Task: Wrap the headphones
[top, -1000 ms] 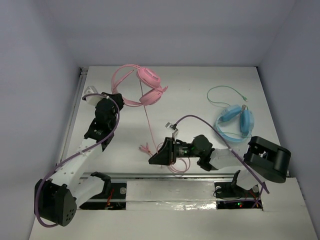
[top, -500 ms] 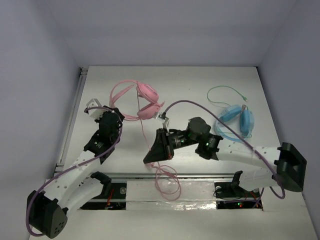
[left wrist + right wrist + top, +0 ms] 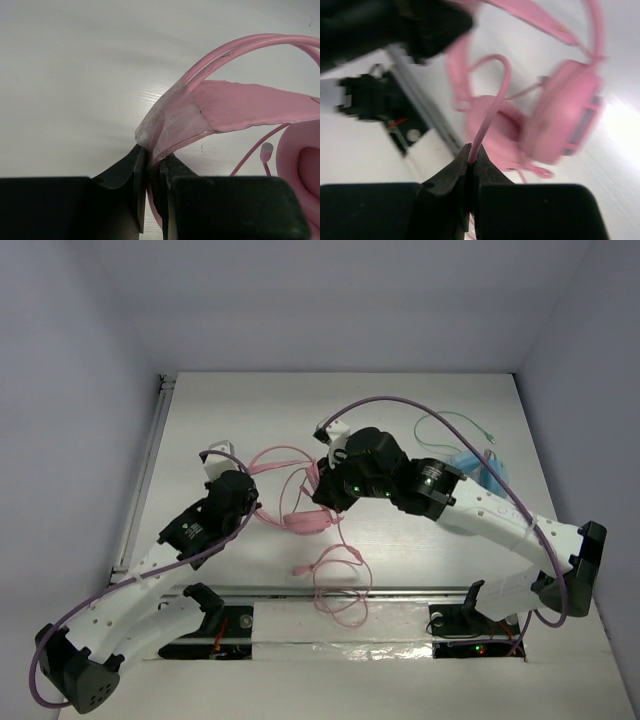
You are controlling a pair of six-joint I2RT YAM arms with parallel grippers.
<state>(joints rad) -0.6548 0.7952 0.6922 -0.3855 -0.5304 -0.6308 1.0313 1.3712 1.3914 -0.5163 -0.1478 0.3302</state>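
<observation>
The pink headphones (image 3: 303,522) are held up over mid-table, the thin headband (image 3: 276,453) arching toward the back. My left gripper (image 3: 256,504) is shut on the headband's padded strip (image 3: 235,107), and an ear cup (image 3: 300,172) shows at the right of the left wrist view. My right gripper (image 3: 319,497) is shut on the pink cable (image 3: 487,105) just above the ear cups (image 3: 560,117); that view is blurred. The rest of the cable (image 3: 336,570) loops loosely toward the table's front edge and over it.
The light blue headphones (image 3: 482,466) lie at the back right, mostly hidden behind my right arm, with their green cable (image 3: 445,419) beside them. A metal rail (image 3: 300,592) runs along the front edge. White walls close in the table.
My left gripper has carried the headphones from the back toward the middle. My right gripper has carried the cable from the front edge back and up, over the ear cups.
</observation>
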